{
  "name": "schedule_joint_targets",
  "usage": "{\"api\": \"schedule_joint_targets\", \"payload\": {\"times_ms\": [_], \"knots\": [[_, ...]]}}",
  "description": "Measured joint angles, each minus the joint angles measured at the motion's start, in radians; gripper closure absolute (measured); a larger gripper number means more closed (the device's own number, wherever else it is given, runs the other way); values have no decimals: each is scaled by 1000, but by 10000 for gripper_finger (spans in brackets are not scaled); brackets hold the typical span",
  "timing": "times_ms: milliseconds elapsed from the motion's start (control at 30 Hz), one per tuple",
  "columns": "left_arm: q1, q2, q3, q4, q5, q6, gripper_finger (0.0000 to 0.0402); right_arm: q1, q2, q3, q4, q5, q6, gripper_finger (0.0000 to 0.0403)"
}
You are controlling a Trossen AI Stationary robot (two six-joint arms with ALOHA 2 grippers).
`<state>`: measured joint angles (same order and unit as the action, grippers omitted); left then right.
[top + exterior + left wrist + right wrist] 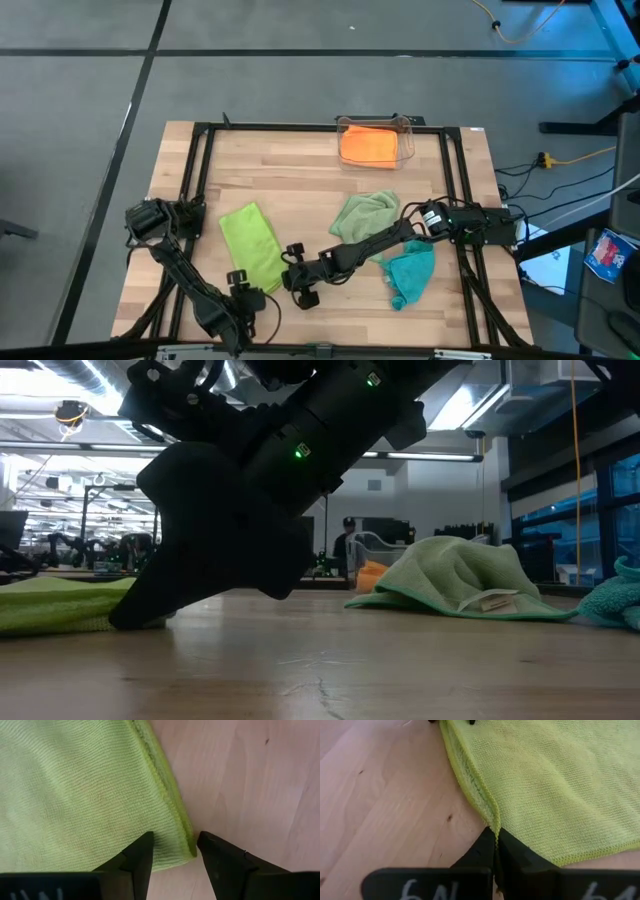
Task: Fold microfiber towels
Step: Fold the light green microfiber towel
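Overhead, table-level, two close wrist views

A: Can you read any text?

B: Only partly. On the dark body of the right gripper point(496, 851), white marks look like "6N" and "6", cut off.

A: The sage towel's tag point(490, 601)?

B: Too small to read.

lime green towel point(75, 790) is soft matt cloth with a fine ribbed weave and stitched edge, sage towel point(455, 585) and teal towel point(410, 273) same fuzzy cloth, table point(380, 805) is smooth pale wood with faint grain, bin point(376, 141) clear glossy plastic, gripper fingers point(137, 862) matt black plastic.
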<state>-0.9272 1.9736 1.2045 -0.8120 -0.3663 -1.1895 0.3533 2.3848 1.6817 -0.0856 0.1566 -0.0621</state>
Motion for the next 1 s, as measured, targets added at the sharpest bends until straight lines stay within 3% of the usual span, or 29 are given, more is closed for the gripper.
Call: {"api": "schedule_joint_targets", "payload": {"times_ms": [133, 367, 533, 800, 1000], "knots": [[-1, 1, 0, 4, -2, -14, 269, 0, 0, 0, 1, 0, 2, 392], [-3, 3, -1, 7, -14, -9, 389, 0, 0, 0, 3, 0, 8, 392], [-3, 2, -2, 0, -24, 22, 398, 0, -5, 6, -18, -4, 30, 392], [13, 14, 78, -173, -39, 104, 401, 11, -15, 170, -319, -12, 124, 395], [18, 11, 102, -125, -18, 128, 401, 51, -16, 276, -456, -43, 214, 396]]}}
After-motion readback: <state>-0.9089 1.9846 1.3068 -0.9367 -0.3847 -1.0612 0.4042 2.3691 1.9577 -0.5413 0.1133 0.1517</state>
